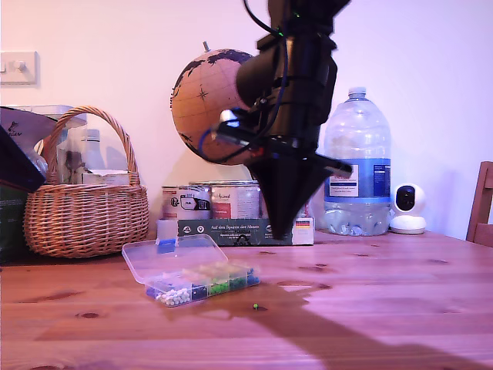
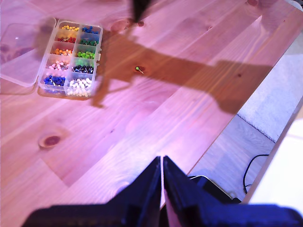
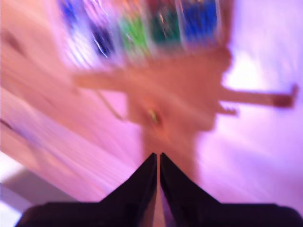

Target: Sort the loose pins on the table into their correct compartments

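Note:
One loose green-headed pin lies on the wooden table, just off the open clear box of compartments holding sorted coloured pins. My second gripper hangs point-down above the table behind the pin, jaws shut and empty; its wrist view is motion-blurred. Its dark tip also shows beyond the pin in the first wrist view. My first gripper is shut and empty, high over the table's edge, far from the pin.
The box's clear lid is open, tilted up. Along the back stand a wicker basket, a globe, flat cartons, a water bottle and a small white camera. Floor and a cable lie past the table edge.

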{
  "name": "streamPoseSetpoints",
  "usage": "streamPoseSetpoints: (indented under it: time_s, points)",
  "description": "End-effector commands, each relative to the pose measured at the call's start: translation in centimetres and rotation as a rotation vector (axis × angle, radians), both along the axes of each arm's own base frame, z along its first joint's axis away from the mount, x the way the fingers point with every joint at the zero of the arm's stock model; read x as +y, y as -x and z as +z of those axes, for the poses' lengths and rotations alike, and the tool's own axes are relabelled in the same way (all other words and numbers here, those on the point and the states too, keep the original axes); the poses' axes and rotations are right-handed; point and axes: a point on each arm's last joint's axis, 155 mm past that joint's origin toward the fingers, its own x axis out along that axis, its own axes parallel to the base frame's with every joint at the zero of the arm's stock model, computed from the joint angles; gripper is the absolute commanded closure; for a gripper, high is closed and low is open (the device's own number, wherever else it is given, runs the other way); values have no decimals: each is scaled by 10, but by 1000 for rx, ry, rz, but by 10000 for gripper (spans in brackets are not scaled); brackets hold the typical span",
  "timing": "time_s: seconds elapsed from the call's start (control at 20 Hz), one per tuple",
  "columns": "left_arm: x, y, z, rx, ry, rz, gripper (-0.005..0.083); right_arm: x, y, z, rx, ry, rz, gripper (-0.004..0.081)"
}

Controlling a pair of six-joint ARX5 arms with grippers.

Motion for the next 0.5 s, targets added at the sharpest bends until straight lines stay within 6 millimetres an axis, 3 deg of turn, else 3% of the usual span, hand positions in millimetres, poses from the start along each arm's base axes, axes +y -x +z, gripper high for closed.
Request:
streamPoseSetpoints:
  time_s: [0.0, 0.2, 0.45]
  points:
    - [-1, 1, -2, 2, 4, -4, 797, 4, 9, -9, 3, 41, 25, 783]
    - [1, 1, -4, 6, -4, 3, 797, 13, 6, 3, -63, 26, 44, 783]
    - [2, 0, -8, 18, -20, 12, 797, 7, -7, 42, -224, 9, 18, 783]
